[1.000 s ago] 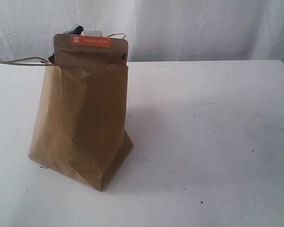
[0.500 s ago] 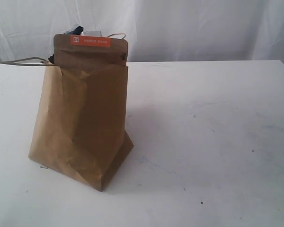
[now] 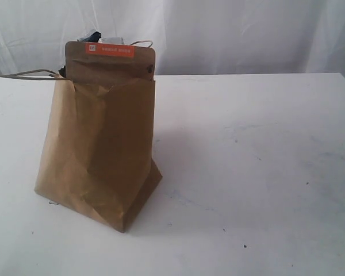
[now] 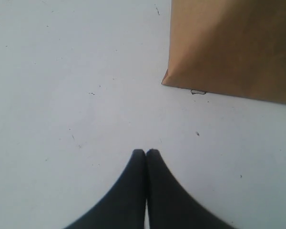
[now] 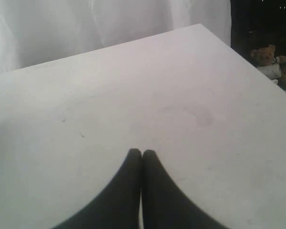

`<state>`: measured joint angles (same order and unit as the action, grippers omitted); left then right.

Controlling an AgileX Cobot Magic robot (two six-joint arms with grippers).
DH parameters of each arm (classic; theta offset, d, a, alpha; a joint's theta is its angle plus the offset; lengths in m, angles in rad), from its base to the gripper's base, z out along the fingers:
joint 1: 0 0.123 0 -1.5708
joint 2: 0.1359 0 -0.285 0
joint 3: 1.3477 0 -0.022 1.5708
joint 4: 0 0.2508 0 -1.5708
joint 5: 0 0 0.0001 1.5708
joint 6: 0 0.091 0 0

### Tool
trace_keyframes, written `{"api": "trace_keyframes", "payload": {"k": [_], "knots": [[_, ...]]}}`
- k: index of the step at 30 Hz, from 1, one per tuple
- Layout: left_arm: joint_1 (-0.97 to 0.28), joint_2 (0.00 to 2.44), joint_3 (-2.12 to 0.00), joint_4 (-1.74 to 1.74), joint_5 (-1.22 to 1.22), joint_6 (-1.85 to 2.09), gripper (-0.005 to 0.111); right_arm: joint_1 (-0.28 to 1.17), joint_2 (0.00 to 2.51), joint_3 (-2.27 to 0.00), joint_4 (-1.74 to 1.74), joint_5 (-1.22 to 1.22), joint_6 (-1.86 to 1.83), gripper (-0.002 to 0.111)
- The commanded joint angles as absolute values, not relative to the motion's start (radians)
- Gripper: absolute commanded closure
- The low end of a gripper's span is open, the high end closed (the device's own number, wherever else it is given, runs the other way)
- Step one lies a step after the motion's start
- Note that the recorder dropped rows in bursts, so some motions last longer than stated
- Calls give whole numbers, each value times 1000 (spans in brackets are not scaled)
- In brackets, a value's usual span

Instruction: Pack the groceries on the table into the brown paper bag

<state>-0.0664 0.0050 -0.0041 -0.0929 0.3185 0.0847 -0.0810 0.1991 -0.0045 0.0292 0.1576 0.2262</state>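
The brown paper bag [image 3: 98,152] stands upright on the left of the white table [image 3: 259,167]. The orange-labelled brown pouch [image 3: 110,62] sticks up out of its mouth, with dark and pale tops of other groceries [image 3: 100,38] just behind it. The jars, can and spaghetti packet are hidden. A bottom corner of the brown paper bag [image 4: 233,47] shows in the left wrist view, apart from my left gripper [image 4: 146,151], which is shut and empty above the table. My right gripper [image 5: 141,152] is shut and empty over bare tabletop. Neither gripper shows in the exterior view.
A pale cord handle [image 3: 23,73] trails off the bag's rim to the left. White curtain [image 3: 236,34] hangs behind the table. Past the table's far corner in the right wrist view sit teddy bears [image 5: 271,59] in a dark area.
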Motion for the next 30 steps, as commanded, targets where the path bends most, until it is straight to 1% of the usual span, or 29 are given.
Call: {"api": "trace_keyframes", "payload": {"k": [1, 5, 9, 17, 30], "knots": [[-72, 0, 0, -104, 341, 86, 107, -64, 196, 0, 33, 156, 221, 108], [-72, 0, 0, -95, 347, 107, 107, -27, 181, 0, 33, 172, 223, 108], [-72, 0, 0, -95, 347, 107, 107, -27, 175, 0, 33, 337, 223, 108], [-72, 0, 0, -95, 347, 108, 107, -27, 118, 0, 33, 344, 225, 108], [-72, 0, 0, -95, 347, 108, 107, -27, 118, 0, 33, 344, 225, 108]]}}
